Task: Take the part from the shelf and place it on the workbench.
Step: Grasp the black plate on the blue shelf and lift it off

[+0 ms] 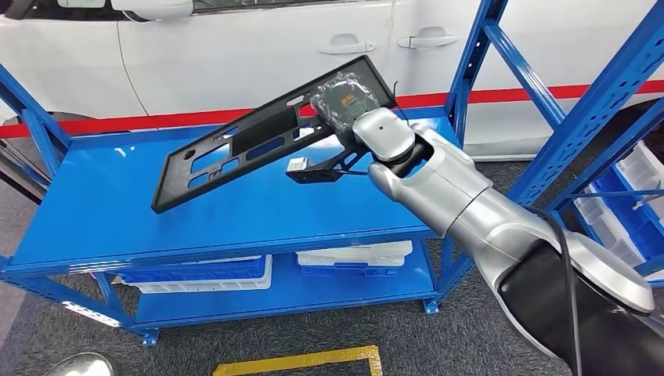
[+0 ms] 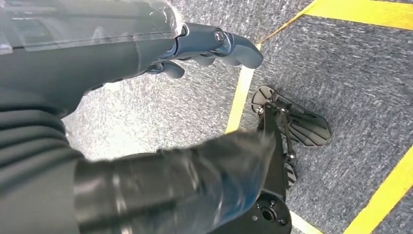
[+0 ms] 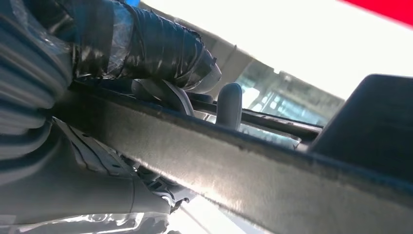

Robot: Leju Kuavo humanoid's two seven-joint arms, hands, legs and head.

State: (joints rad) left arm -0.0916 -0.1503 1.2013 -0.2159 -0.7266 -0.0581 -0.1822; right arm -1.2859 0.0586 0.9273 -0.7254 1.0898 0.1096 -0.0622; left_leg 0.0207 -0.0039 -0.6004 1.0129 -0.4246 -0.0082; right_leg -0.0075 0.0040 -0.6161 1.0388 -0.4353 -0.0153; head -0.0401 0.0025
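Above the blue top deck of the shelf [image 1: 117, 211], the part [image 1: 258, 137], a long flat black plastic panel with several rectangular cut-outs, hangs tilted in the air, its far end raised toward the white car and its near end dipping low over the deck without clearly touching it. The right hand [image 1: 344, 98], wrapped in clear film, grips the panel at its raised end, with the silver right arm [image 1: 462, 196] reaching in from the lower right of the head view. Seen from the right wrist, the panel's edge [image 3: 234, 170] runs across the picture and the hand's dark fingers [image 3: 229, 105] curl over that edge, clamped on it, with the taped thumb [image 3: 151, 46] pressing from the other side. The left hand [image 2: 160, 63] hangs beside the body over grey carpet; its fingers are loosely curved and apart, with nothing in them. Under it lie yellow floor tape [image 2: 241, 97] and dark parts of the robot's own foot. On the shelf's lower deck sit white and blue trays [image 1: 203, 274], two groups side by side. Behind the shelf stands a white car [image 1: 258, 47] with a red stripe along its side. A second blue rack [image 1: 603, 110] stands at the right, holding more white and blue bins [image 1: 626, 211]. On the floor in front, a strip of yellow tape [image 1: 305, 362] marks the grey carpet.
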